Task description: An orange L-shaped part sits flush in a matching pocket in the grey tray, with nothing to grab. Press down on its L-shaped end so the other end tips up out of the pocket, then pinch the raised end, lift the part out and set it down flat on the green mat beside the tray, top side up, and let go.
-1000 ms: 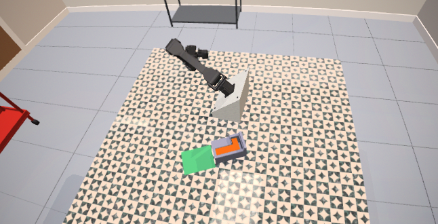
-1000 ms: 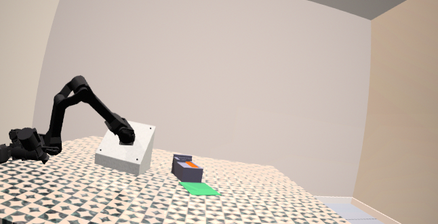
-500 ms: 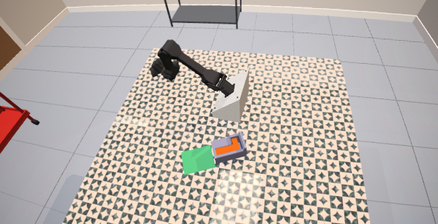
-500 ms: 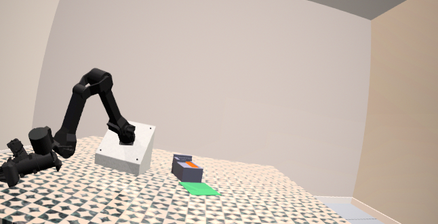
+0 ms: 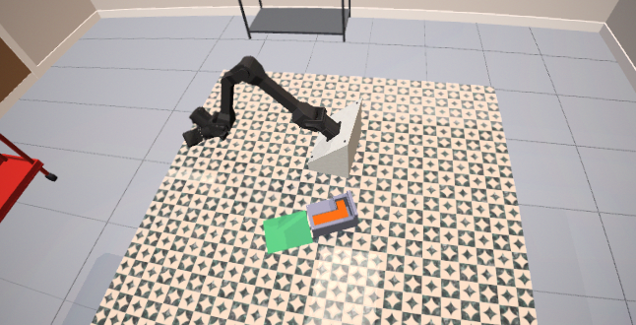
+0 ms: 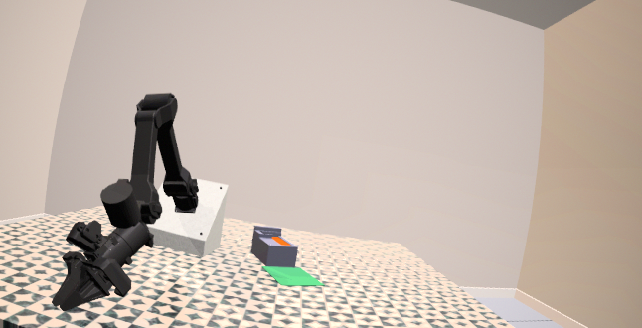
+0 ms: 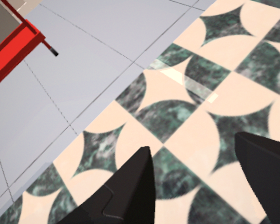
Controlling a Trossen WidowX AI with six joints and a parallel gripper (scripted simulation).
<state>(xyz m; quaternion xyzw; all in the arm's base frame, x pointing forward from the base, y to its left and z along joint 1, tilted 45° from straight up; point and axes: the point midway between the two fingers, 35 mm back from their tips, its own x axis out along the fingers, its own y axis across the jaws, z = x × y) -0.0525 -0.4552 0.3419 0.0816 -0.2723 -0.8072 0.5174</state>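
The orange L-shaped part lies in the pocket of the grey tray; neither end looks raised. Its L-shaped end is at the tray's right side in the top view, beside a dark recess. The green mat lies directly beside the tray, left of it in the top view, with nothing on it. My gripper is partly open and empty, far from the tray, part and mat. In the top view it is at the patterned surface's left side, its fingertips hard to make out.
The arm's base is mounted on a pale sloped block, behind the tray in the top view. A red cart stands off to the left. A dark shelf rack stands at the back wall.
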